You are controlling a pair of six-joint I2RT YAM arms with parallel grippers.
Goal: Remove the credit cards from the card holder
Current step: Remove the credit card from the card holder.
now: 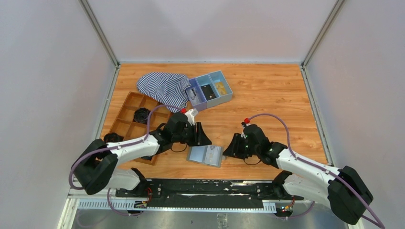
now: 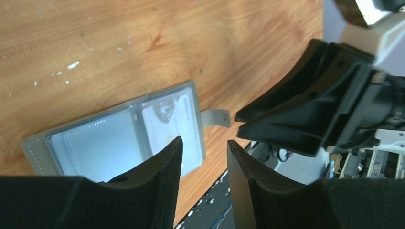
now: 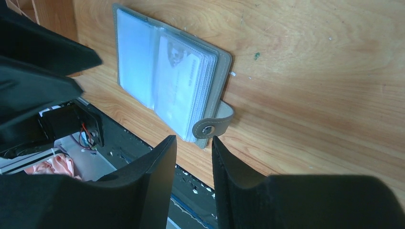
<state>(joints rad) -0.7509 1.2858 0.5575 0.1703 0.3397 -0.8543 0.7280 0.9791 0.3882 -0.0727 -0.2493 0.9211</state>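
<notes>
Your left pincer (image 2: 204, 143) and right pincer (image 3: 194, 139) hang released, jaws parted on nothing; the holder (image 1: 205, 155) lies open on the tabletop (image 1: 267, 95) between them, just ahead of both tips, cards (image 2: 169, 121) in its pockets.

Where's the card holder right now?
In the top view the card holder lies open on the table near the front edge, between the left gripper and the right gripper.
</notes>
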